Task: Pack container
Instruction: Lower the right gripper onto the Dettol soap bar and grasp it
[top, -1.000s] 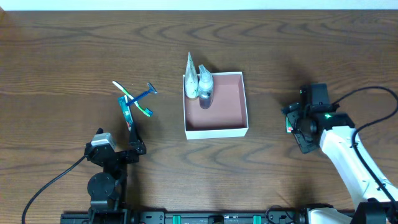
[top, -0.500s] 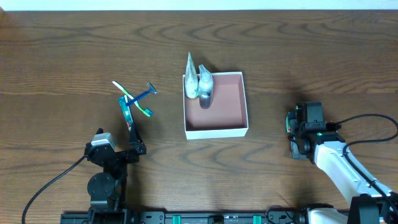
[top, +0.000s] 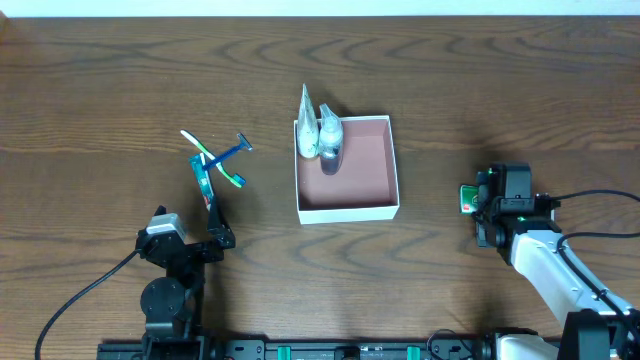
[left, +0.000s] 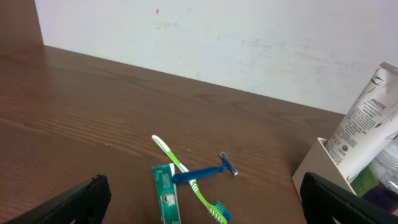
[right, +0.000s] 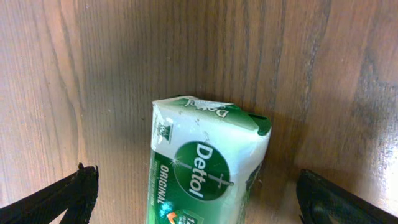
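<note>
Light, thin-walled and probably easily crushed, the white cardboard container (top: 348, 211) sits mid-worktop (top: 120, 80). To its right a wrapped soap bar (right: 208, 149), firm but probably slick, lies under the wide-spread right gripper (right: 199, 190), best pinched across its long sides. The left gripper (top: 218, 238) gapes empty.

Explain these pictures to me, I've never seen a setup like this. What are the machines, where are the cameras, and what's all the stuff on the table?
The machine is two robot arms, a left arm and a right arm, at a wooden table. One picture looks straight down from above. The other two come from a camera on each wrist, so the black shapes in their lower corners are that arm's own fingers.

The left gripper is open and faces a toothbrush, a razor and a green tube lying together. The right gripper is open, with a Dettol soap lying between its fingers, not gripped.

In the middle stands the box, with a Pantene tube and a bottle in one corner. Neither arm holds anything.
</note>
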